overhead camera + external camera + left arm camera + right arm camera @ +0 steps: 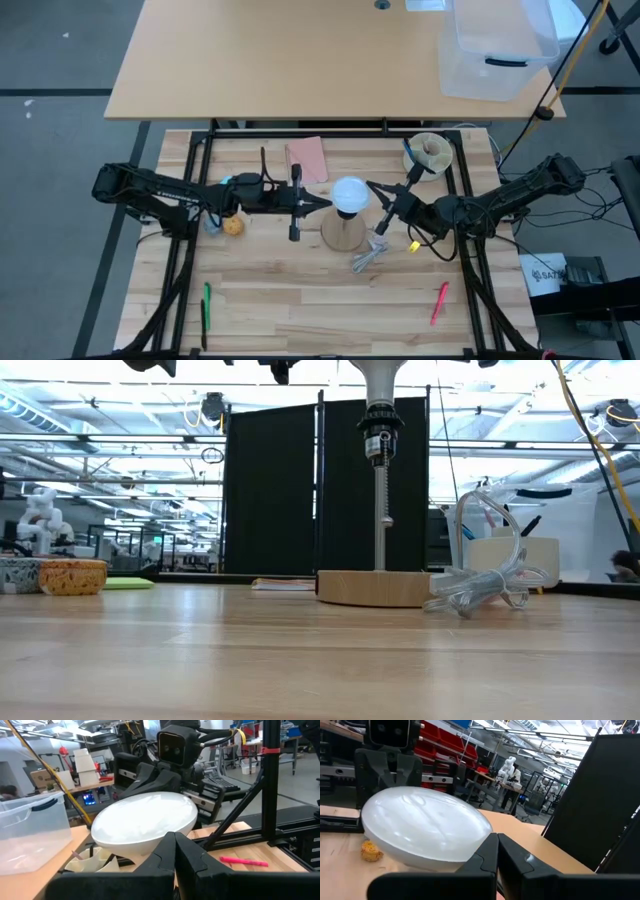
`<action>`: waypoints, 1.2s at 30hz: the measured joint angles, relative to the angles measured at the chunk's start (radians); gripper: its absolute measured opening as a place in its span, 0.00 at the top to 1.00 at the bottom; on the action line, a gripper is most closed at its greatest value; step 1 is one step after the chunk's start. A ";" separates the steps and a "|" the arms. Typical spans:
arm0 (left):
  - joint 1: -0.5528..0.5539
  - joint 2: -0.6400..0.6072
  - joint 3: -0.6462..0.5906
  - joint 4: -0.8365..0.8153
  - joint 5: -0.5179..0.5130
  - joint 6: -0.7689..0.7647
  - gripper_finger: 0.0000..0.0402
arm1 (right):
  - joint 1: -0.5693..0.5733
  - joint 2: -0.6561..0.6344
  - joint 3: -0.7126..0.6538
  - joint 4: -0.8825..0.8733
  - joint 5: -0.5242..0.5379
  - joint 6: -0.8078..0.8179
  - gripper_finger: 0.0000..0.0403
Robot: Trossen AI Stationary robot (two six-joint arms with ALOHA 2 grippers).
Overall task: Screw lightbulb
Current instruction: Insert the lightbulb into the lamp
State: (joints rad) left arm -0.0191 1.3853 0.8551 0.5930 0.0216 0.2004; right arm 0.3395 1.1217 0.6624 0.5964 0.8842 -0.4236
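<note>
Lightbulb, white frosted mushroom-shaped dome (349, 192), sits up on a thin metal stem over a round wooden disc base (343, 231) near the middle of the slatted wooden desk (300, 285). In the low view the stem (380, 510) rises from the disc to a black socket, and the dome itself is cut off above the frame. Left tool (322, 203) is fully closed, its tip just beside the dome on the left, holding nothing; its wrist view shows the pinched fingers (175, 855) right under the dome's rim. Right tool (373, 188) is also fully closed and empty, tip just beside the dome on the right. Both arms reach in level from opposite sides. Coiled clear cable bundle (370, 255) lies on the desk just beside the disc base, toward the right arm. Small yellow-brown squat cylinder is under the left arm. Pink rectangular pad (306, 159) lies behind the bulb. Red marker (439, 302) and green marker (207, 305) lie near the front edge, well apart.
</note>
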 joint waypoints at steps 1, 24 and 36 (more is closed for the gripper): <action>0.003 0.000 0.000 -0.001 0.000 -0.001 1.00 | 0.004 0.000 0.000 -0.001 0.001 0.000 1.00; 0.095 0.004 0.000 -0.034 -0.028 -0.068 1.00 | 0.115 0.007 -0.003 -0.054 -0.002 0.040 1.00; 0.083 -0.021 0.000 -0.041 -0.033 -0.033 1.00 | 0.156 0.005 -0.001 -0.083 0.050 0.065 1.00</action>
State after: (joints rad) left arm 0.0642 1.3641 0.8547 0.5519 -0.0112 0.1669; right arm 0.4956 1.1271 0.6613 0.5134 0.9340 -0.3581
